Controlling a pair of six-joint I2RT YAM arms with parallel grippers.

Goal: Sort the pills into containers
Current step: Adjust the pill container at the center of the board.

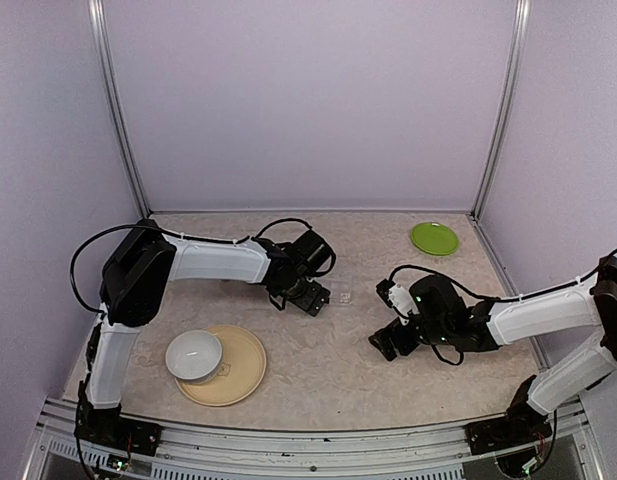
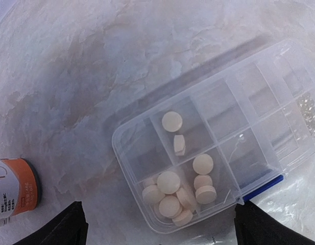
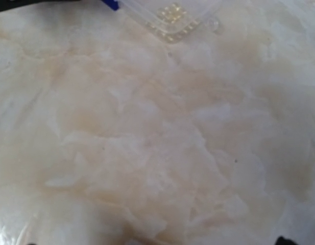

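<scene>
Mid-table, under the left gripper [image 1: 310, 297], the box [image 2: 119, 145] lies flat on the marble table [image 2: 96, 66]. The gripper hovers over one end of the box, its fingers [image 2: 70, 227] spread wide with nothing between them. Pills [image 2: 172, 196]: a heap of about nine in one end compartment, and three more in the compartment next to it and two in another. Tiny pale beads [image 2: 308, 109] sit in a compartment at the box's other end. The compartments between look bare. No loose pills show on the table in any view. An orange-labelled bottle [image 2: 14, 191] stands near the box, seen only from the left wrist; its contents are not visible. The right gripper [image 1: 385, 343] is low over the table to the right of the box. Its tips barely show at the bottom corners of its own view, so it is apart and holding nothing. Judgement: the visible pills are boxed but barely sorted. The heap wants spreading among the bare compartments, so most of the work is left.
</scene>
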